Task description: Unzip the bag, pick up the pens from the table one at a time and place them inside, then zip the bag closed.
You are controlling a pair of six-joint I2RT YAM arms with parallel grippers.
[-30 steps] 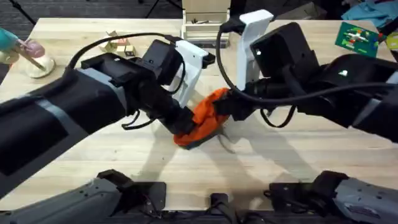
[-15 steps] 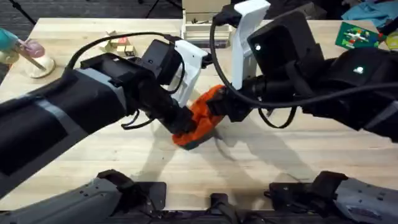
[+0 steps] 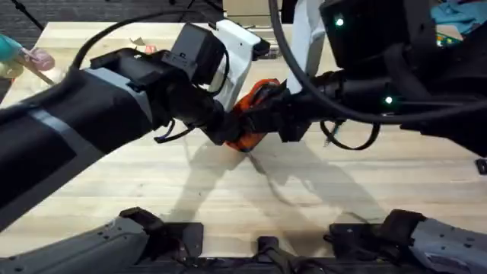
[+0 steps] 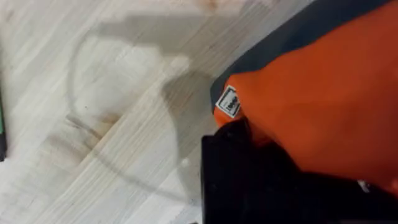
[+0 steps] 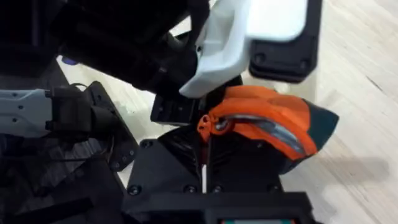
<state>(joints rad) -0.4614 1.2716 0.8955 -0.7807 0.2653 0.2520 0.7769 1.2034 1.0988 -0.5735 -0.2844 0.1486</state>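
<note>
We judge the task near its end or mid-zip — both arms hold the bag (image 3: pixel 255 114) lifted off the table (image 3: pixel 342 198). The left gripper (image 4: pixel 249 180) is clamped on one end of the bag, the right gripper (image 5: pixel 208 158) pinching at the zipper at that end. The bag's long axis runs out past the two grippers — slightly tilted, orange side up. We cannot tell whether pens are inside.
</note>
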